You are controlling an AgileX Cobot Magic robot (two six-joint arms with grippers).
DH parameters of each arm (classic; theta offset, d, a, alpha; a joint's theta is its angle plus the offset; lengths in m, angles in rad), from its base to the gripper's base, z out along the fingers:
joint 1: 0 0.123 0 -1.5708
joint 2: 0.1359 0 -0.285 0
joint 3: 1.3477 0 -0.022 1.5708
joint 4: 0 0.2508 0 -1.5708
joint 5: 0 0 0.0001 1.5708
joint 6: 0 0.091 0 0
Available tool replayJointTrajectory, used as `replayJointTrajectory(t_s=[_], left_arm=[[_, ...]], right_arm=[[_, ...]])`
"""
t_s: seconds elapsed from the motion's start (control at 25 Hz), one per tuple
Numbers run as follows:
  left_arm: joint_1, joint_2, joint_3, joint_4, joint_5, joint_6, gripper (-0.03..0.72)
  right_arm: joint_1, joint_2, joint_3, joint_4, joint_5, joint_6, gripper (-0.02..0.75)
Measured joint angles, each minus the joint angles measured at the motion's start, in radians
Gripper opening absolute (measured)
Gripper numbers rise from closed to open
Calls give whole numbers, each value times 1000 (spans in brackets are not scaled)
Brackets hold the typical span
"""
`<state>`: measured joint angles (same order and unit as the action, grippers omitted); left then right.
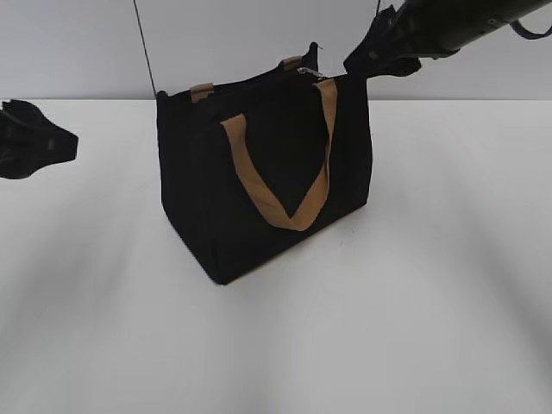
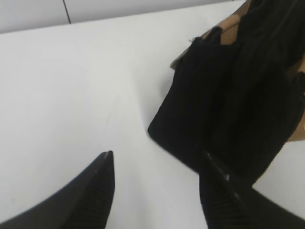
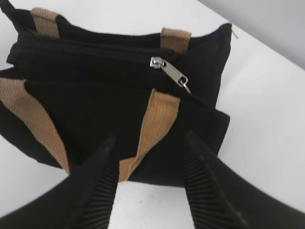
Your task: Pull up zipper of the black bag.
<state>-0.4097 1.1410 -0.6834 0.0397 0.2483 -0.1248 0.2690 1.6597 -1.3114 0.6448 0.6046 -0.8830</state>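
black bag (image 1: 259, 185) mid-table, soft, likely light | zipper (image 3: 167, 71) on top, tiny, slippery; pinch its metal pull | right gripper (image 3: 150, 143) wide, empty, above | left gripper (image 2: 157, 164) wide, beside bag

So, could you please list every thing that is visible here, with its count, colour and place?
black bag: one, black, upright on the middle of the table.
handles: two, tan; one hangs down the front panel, the other at the back, only its ends visible.
zipper: one, silver, on the top track, near the bag's right end.
table: one, white, under everything.
left gripper: one, black, jaws apart, beside the bag.
right gripper: one, black, jaws apart, above the bag's top.
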Motion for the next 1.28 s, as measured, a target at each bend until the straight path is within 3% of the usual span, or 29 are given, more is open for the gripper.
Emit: replayJointTrajectory(t_s=[0.28, 0.56, 0.76, 0.92, 1.12, 1.28], left_arm=[[69, 4, -179, -40, 433, -24, 431], [240, 75, -318, -51, 743, -25, 431], [346, 165, -363, -51, 873, -2, 431], [365, 191, -370, -54, 938, 18, 428], [365, 154, -371, -80, 961, 39, 427], [365, 4, -327, -137, 960, 39, 427]], right_arm=[[0, -63, 0, -249, 212, 305, 337], [-36, -124, -15, -493, 507, 667, 337], [-168, -133, -18, -531, 601, 756, 337], [-257, -136, -18, -537, 605, 741, 337], [-273, -184, -10, -539, 607, 732, 337], [-273, -305, 102, -535, 607, 732, 337]])
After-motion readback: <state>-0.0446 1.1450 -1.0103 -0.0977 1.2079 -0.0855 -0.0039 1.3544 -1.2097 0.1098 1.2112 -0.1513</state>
